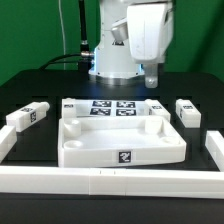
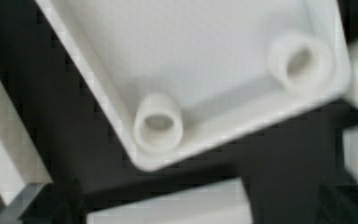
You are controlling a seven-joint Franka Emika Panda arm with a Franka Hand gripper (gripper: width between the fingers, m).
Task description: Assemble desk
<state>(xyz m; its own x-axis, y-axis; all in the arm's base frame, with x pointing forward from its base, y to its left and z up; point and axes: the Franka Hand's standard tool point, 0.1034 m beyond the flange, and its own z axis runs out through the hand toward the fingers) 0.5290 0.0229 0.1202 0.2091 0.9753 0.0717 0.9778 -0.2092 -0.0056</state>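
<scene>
The black counter [image 1: 38, 145] carries everything. In the exterior view, take the desk panel [image 1: 120, 140] as the dial's centre, with 12 o'clock away from the camera. The panel lies flat with its rim upward. The marker board [image 1: 112, 108] lies at 12 o'clock, just behind it. One leg [image 1: 28, 116] lies near 10 o'clock, apart from the panel. A second leg [image 1: 186, 112] lies at 2 o'clock. A third block [image 1: 160, 107] lies near 1 o'clock, close to the panel's far corner. A white front rail [image 1: 110, 182] runs along 6 o'clock, and side rails [image 1: 212, 150] sit at 3 and 9.
</scene>
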